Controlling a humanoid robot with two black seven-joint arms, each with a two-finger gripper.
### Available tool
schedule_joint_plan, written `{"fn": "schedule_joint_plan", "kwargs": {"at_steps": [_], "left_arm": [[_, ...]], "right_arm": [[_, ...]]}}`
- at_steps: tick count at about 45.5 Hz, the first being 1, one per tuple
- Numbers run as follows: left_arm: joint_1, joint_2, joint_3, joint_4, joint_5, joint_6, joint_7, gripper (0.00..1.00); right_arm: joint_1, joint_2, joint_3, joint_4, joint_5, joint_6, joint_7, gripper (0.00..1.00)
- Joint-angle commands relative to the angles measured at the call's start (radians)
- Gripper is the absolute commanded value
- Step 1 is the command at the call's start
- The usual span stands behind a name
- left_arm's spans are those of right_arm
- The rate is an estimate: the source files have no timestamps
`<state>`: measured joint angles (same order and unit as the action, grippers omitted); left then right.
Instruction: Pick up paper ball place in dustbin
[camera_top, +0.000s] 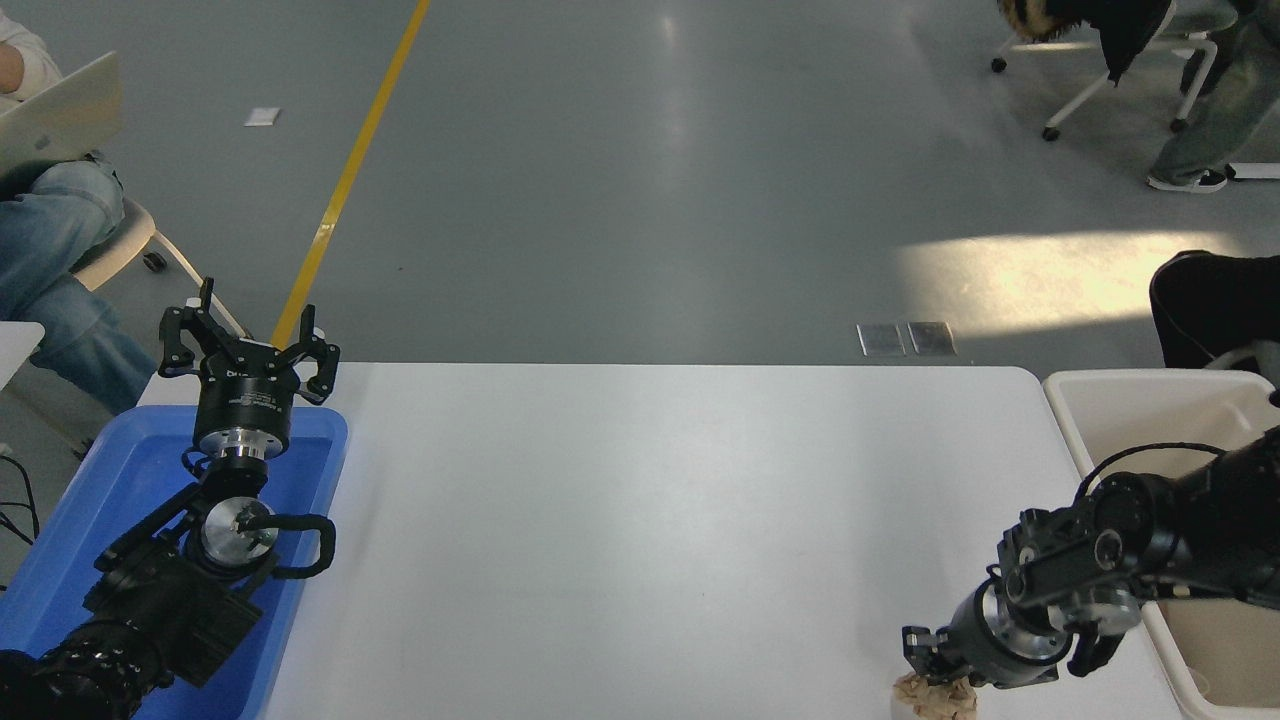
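Head view: the right gripper (935, 668) is bent low over the paper ball (935, 697) at the worktop's (640, 520) near right edge, beside the dustbin (1075, 425) — probably so the carry across is short. Whether its jaws are clamped on the ball cannot be told; the ball is partly cut off. The left gripper (245, 345), jaws apart, sits parked over a blue tray (60, 540).

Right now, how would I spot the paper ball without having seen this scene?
Start at the white table and follow its near edge rightward, toward the cream dustbin. Directly under the right gripper sits the paper ball, a crumpled tan wad and the only loose item on the tabletop.
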<state>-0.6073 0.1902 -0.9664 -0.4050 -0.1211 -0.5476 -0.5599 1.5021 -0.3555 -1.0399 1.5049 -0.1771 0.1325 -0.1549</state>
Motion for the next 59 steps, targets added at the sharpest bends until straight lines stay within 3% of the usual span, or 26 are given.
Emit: {"fn": "schedule_joint_plan", "kwargs": {"at_steps": [1,9,22,39,59], "left_arm": [[0.000,0.000,0.000,0.000,0.000,0.000,0.000,0.99],[0.000,0.000,0.000,0.000,0.000,0.000,0.000,0.99],[0.000,0.000,0.000,0.000,0.000,0.000,0.000,0.99],[0.000,0.000,0.000,0.000,0.000,0.000,0.000,0.99],[0.000,0.000,-0.002,0.000,0.000,0.000,0.000,0.99]], "right_arm": [[0.252,-0.128,-0.017,0.185,0.001,0.067,0.000,0.00],[0.558,-0.241,-0.066,0.240,0.004,0.223,0.000,0.00],[1.039,-0.355,-0.091,0.240,0.021,0.645,0.002,0.00],[1.461,-0.336,-0.132,0.240,0.102,0.653,0.002,0.00],[1.465,-0.333,-0.161,0.240,0.094,0.653,0.002,0.00]]}}
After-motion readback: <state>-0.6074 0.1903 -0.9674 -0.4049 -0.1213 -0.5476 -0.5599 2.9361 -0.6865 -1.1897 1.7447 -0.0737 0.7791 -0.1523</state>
